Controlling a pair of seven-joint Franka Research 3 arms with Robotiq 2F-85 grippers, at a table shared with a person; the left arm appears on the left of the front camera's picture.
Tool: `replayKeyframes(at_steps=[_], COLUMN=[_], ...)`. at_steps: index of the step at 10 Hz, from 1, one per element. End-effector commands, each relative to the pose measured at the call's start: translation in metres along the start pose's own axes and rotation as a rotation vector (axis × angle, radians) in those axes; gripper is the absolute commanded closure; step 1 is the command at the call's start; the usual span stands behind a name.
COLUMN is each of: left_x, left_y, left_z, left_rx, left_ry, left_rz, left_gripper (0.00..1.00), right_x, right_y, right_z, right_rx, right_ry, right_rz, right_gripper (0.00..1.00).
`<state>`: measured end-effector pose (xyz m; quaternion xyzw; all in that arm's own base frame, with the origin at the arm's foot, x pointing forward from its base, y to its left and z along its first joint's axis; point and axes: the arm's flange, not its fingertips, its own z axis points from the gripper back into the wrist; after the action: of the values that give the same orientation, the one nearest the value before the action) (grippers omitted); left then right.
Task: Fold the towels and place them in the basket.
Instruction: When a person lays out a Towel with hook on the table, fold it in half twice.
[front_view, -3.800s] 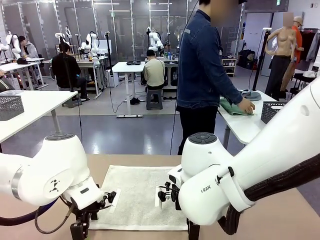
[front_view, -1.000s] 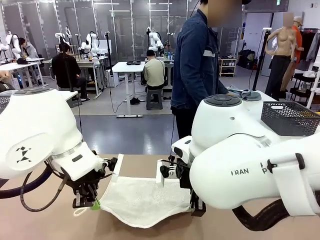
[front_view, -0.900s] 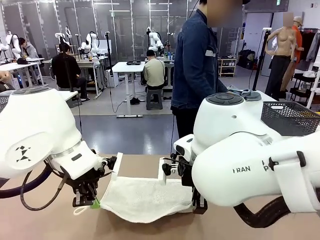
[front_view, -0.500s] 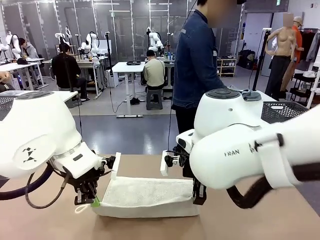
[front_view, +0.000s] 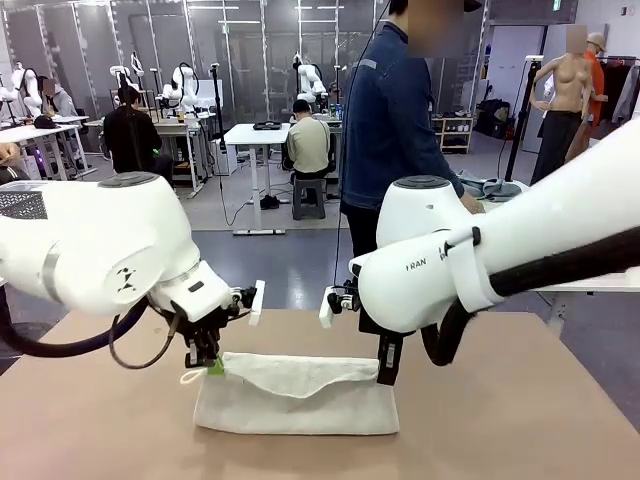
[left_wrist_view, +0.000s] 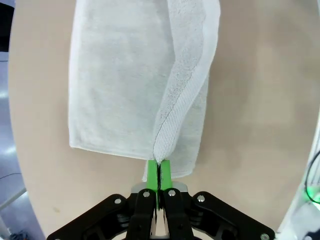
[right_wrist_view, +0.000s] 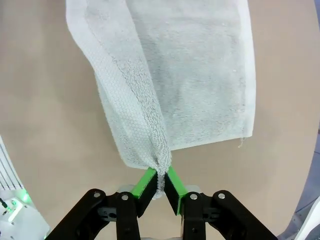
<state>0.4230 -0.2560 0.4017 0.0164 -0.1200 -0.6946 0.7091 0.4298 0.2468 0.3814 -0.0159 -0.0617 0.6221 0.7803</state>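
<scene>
Open-plan robotics lab. White left arm (front_view: 110, 250) and white right arm (front_view: 410, 225) reach over a tan flat tabletop (front_view: 520, 420). Well beyond the left gripper (front_view: 213, 366): white rectangular worktable on metal legs (front_view: 255, 133), a person in a beige top (front_view: 307, 145) seated at it on a grey stool (front_view: 308, 195), bare dark grey floor (front_view: 270, 268). Farther behind, metal-framed glass partition wall (front_view: 90, 40). Beyond the right gripper (front_view: 383, 376), a standing person in a dark denim jacket (front_view: 390, 120).

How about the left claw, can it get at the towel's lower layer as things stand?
Probably not yet. The left claw is shut on one raised corner of the white towel, the right claw on the other. Nothing else covers the lower layer on the table, but it must let go first.
</scene>
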Motion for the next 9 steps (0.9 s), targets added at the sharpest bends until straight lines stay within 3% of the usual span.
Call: replayKeyframes(at_steps=[1,4,6,7,9], left_x=[0.009,0.017,0.020,0.015,0.015], left_y=[0.026,0.052,0.055,0.049,0.049], left_z=[-0.005,-0.015,-0.019,-0.018,-0.018], left_rx=[-0.015,-0.044,-0.045,-0.041,-0.041], left_ry=[0.055,0.058,0.082,0.033,0.033], left_rz=[0.008,0.000,0.041,0.000,0.000], left_gripper=[1.00,1.00,1.00,1.00,1.00], right_x=[0.007,0.011,0.011,0.011,0.011], right_y=[-0.023,-0.045,-0.043,-0.042,-0.042], right_z=[-0.004,-0.016,-0.022,-0.017,-0.017], right_rx=[0.015,-0.011,-0.008,0.002,0.002], right_ry=[0.020,0.008,0.029,0.015,0.015], right_rz=[0.044,0.093,0.094,0.058,0.058], right_gripper=[1.00,1.00,1.00,1.00,1.00])
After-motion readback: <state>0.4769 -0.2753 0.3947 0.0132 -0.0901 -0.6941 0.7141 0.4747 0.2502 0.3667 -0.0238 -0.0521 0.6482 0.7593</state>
